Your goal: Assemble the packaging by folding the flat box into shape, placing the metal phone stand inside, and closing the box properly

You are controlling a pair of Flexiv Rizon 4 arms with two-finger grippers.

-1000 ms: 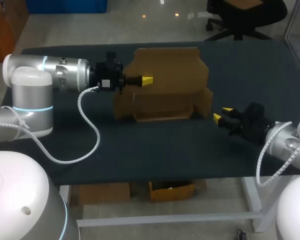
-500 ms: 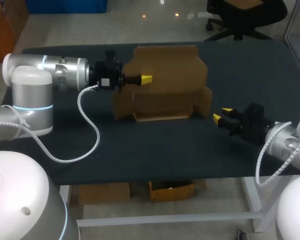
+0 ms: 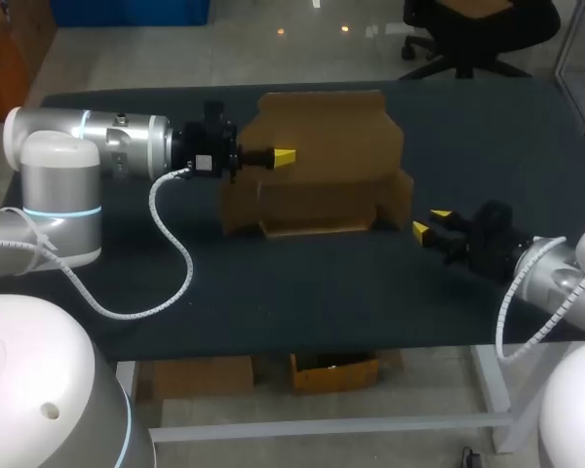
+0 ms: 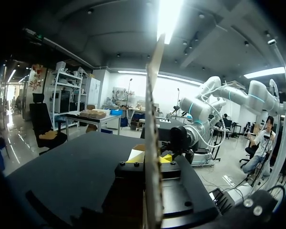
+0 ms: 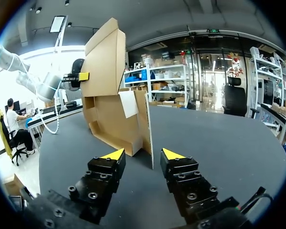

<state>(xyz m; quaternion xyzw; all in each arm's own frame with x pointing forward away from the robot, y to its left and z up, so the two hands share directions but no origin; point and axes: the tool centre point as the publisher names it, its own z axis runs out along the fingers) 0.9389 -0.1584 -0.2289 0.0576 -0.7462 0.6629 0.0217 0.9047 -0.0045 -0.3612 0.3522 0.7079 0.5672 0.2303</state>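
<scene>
The brown cardboard box stands partly folded in the middle of the table, its big lid panel raised at the back. My left gripper is shut on that panel's left part; in the left wrist view the panel runs edge-on between the yellow tips of my left gripper. My right gripper is open just right of the box's upright side flap. In the right wrist view the flap's edge stands just ahead of the gap of my right gripper. No phone stand is in view.
The dark table has free room in front of the box and at both sides. In the right wrist view my left gripper shows high on the lid panel.
My right gripper has held its place by the box's side flap. The left arm and the box have stayed where they were.
</scene>
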